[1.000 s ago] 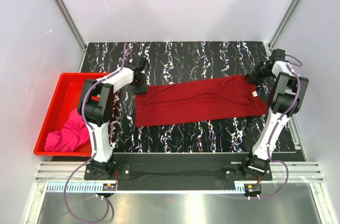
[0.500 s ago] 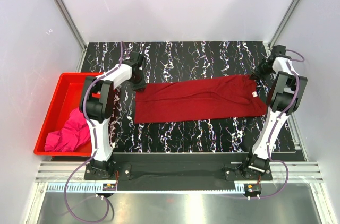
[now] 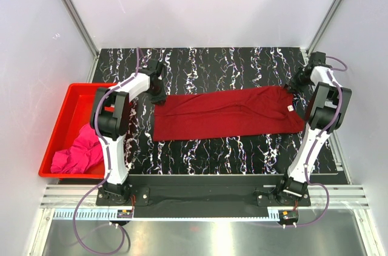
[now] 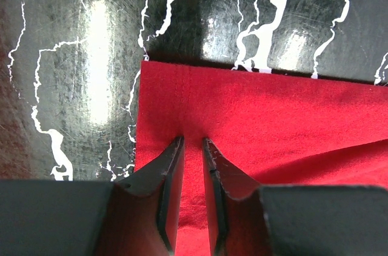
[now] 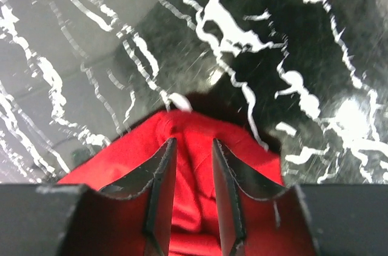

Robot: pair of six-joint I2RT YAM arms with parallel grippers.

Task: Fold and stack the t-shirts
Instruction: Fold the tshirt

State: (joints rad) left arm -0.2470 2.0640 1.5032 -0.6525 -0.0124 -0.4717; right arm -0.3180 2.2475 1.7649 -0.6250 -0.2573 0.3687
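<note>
1. Cloth: the crimson t-shirt (image 3: 227, 113) lies as a long flat band across the middle of the table (image 3: 242, 62), running from 9 to 3 o'clock. Since a second ago its 9 o'clock end has been drawn slightly toward 11 o'clock, and that edge now sits straighter. I judge this to be the stretch-and-smooth step nearly done, with the cross folds yet to come.
2. Red bin (image 3: 71, 113) stands at the table's 9 o'clock side, apart from the crimson shirt.
3. Pink t-shirt (image 3: 79, 153) is all the bin holds. It is crumpled at the 6 o'clock end and not yet folded, so less than half the task looks finished.
4. Left gripper (image 4: 192, 139) sits at the band's 10 o'clock corner, having crept toward 12 o'clock. Its claw is narrow, with a pleat of crimson cloth between the fingers, which reads as a pinch.
5. Right gripper (image 5: 193, 141) is at the 2 o'clock corner and has barely shifted. Its claw is also narrow, and the cloth humps up off the table between its fingers, so it appears held.
</note>
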